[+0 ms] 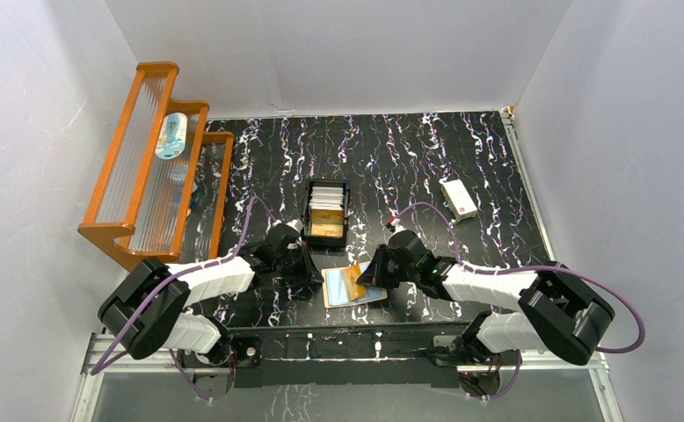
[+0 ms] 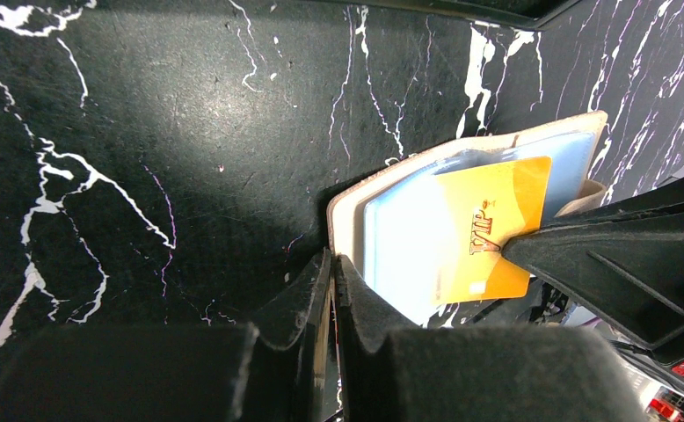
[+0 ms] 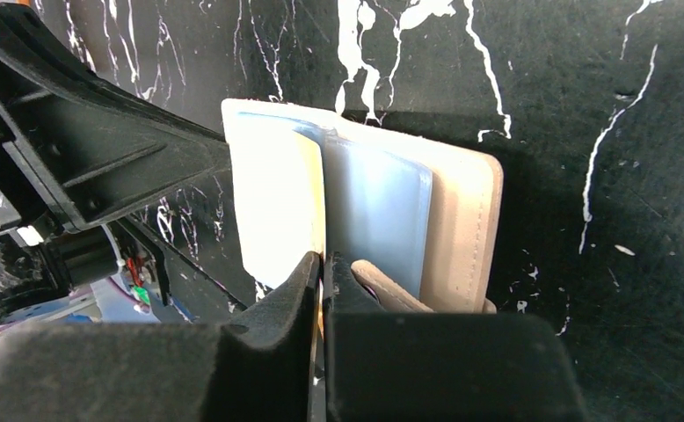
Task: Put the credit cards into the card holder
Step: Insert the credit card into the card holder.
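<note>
The right tool was closed down to a thin slit on the near edge of one orange-gold card, which it held tilted over the open card holder. The card lay across the clear sleeves. From these views I could not tell whether its leading edge had entered a pocket or only rested on top, and most of its face was bare.

The left tool was also closed. Its tips were against the tan edge of the holder on the side opposite the right tool. It seemed to be steadying the cover, though the pictures did not show whether any leather was pinched between the fingers.

The holder itself lay spread flat on the tabletop, close in front of the two arm bases and between the tools. No other card could be made out in its sleeves.

Just beyond it stood the black tray, with several credit cards stacked in its compartments, pale ones at the back and a golden one nearer. A white box lay well apart to the right.

By my reading, the task had barely begun. The holder was open and one card was being seated, but the tray's cards all remained to be fetched and slid in.
</note>
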Robot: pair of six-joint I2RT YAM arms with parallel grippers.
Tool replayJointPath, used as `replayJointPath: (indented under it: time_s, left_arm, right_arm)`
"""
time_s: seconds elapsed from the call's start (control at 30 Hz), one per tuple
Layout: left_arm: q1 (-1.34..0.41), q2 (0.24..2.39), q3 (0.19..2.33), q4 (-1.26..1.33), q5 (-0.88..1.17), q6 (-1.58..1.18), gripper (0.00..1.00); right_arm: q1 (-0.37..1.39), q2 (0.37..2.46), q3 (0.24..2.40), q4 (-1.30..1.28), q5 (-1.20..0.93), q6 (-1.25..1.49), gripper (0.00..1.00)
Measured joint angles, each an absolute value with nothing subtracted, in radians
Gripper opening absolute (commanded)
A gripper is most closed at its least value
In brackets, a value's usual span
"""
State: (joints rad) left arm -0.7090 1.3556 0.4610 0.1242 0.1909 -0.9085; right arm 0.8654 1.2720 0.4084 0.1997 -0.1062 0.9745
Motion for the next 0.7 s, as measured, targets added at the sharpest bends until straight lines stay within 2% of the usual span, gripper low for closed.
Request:
replayJointPath:
  time_s: [0.07,0.2,0.37,0.7]
  left_arm:
    - [-0.709,1.356,0.461,0.124,0.191,-0.91,0.06]
    - [-0.711,1.356,0.461,0.126,0.19,-0.91,0.06]
    - [-0.712,1.36,0.47,0.115,0.187,-0.91,0.06]
    - [-0.717,1.365,0.479,0.104,0.182,-0.91,0.06]
  right_arm:
    - [0.869,1.277,0.408,0.199,-0.102,0.982,0.27]
    - [0.88,1.301,0.411,0.159,-0.097,0.986,0.35]
    - [0.891,1.3,0.44,0.112,-0.079,0.962,0.29]
    - [0.915,1.356,0.496,0.077,-0.082,0.931,0.28]
